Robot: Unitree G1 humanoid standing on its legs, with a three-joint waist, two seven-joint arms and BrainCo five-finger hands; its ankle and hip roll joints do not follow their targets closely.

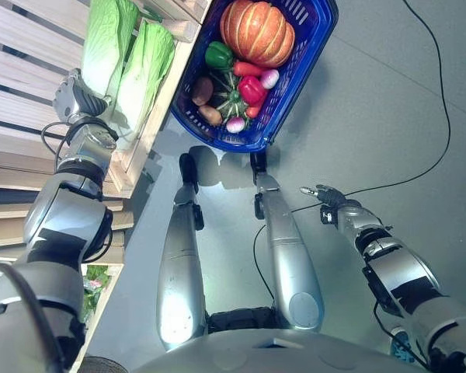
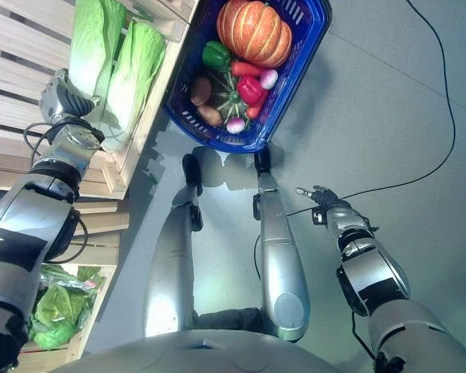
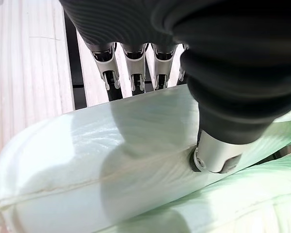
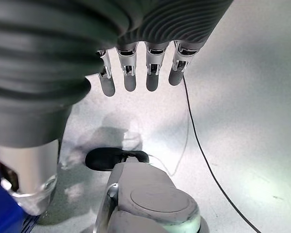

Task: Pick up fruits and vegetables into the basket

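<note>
Nothing to read anywhere here: no letters, numbers, labels or signs on the blue basket (image 1: 311, 47), the wooden crate (image 1: 31, 54), the cabbages (image 1: 140, 70) or the grey floor (image 1: 388, 101).

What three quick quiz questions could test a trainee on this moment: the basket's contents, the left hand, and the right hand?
1. True or false: the pumpkin already lies in the blue basket.
2. Multiple choice: what is the left hand on? A) a red pepper B) a napa cabbage in the wooden crate C) the basket's rim
3. Short answer: what does the right hand hold?

Key
1. True; it sits beside a green pepper and a red pepper.
2. B; its fingers reach down behind the cabbage's far side, with the thumb pressed against it.
3. Nothing; its fingers are straight above the grey floor.
</note>
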